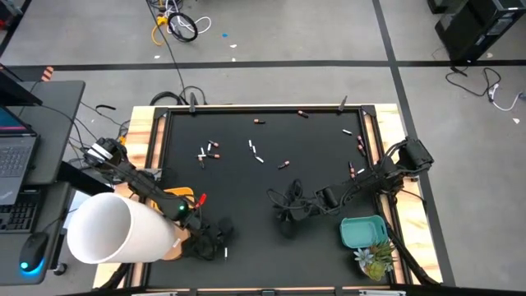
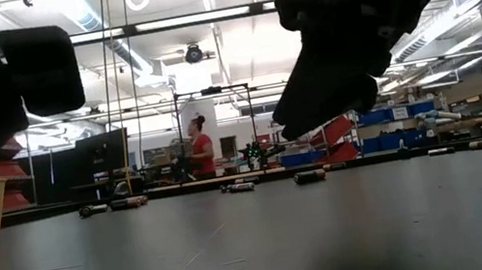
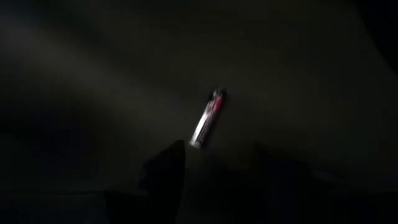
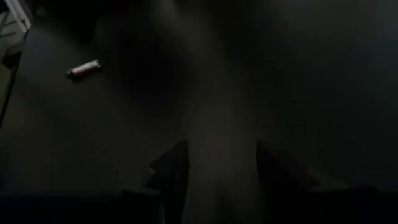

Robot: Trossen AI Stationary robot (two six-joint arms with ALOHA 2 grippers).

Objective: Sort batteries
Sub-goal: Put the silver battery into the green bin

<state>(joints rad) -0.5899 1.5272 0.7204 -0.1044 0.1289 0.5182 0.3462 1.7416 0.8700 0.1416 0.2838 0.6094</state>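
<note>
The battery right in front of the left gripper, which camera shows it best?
The left wrist view: the battery lies on the dark mat just beyond the open left gripper. The high view shows only a white speck. The right wrist view shows it only small, at upper left; the low view doesn't show it identifiably.

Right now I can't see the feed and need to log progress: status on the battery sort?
Left claw open over a white battery, near edge. Right claw open, empty, mid-mat. Batteries scattered, unsorted. Nothing blocking.
</note>
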